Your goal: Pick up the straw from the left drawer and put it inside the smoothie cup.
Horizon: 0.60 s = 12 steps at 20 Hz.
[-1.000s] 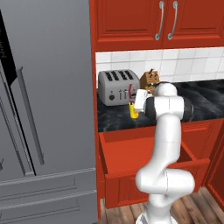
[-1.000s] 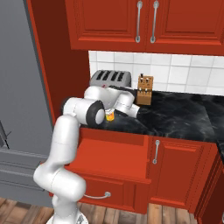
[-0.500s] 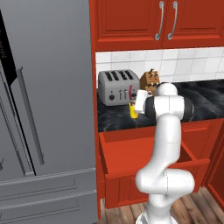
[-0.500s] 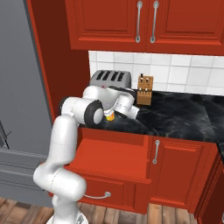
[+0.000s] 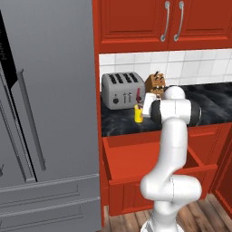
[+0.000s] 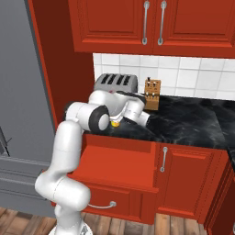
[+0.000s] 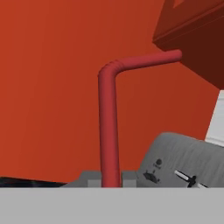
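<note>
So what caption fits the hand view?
Thin red bent straw rising between the gripper fingertips, grey toaster beyond.

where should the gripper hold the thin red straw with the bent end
On the straight shaft, well below the bend, pinched from its two sides. In the hand view the thin red straw with the bent end stands upright between the fingertips of the gripper, with its elbow and short arm free at the top.

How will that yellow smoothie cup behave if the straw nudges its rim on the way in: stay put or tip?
The smoothie cup looks small and narrow beside the toaster, so probably light and apt to tip or slide on the glossy black counter. The straw looks thin yet holds its bend, so likely stiff enough to push it. Lower it centred, gently.
</note>
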Available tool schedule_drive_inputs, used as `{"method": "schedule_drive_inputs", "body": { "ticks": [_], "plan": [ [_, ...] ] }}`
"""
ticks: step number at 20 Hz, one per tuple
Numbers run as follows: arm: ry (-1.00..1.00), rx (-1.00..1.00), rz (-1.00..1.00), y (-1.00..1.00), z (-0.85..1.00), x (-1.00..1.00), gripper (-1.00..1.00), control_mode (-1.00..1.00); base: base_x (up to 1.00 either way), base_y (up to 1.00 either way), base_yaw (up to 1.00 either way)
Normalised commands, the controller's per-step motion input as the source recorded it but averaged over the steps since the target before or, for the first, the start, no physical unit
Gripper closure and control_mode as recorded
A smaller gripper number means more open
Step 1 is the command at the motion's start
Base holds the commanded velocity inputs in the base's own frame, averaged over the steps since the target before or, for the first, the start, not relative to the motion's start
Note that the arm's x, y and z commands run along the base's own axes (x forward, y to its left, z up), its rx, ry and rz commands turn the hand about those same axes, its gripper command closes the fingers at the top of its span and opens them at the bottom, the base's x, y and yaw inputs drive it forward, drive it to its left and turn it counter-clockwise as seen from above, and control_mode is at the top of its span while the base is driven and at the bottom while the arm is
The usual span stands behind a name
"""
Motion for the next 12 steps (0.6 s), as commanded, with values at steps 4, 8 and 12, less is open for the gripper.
{"method": "schedule_drive_inputs", "body": {
  "ticks": [4, 8, 12],
  "plan": [
    [0.00, 0.00, 0.00, -0.03, -0.08, 0.00, 1.00, -1.00, 0.00, 0.00, 0.00],
    [0.00, 0.00, 0.00, 0.00, -0.10, 0.00, -1.00, -1.00, 0.00, 0.00, 0.00],
    [-0.01, 0.00, 0.00, 0.00, -0.08, 0.00, -1.00, -1.00, 0.00, 0.00, 0.00]
  ]
}}
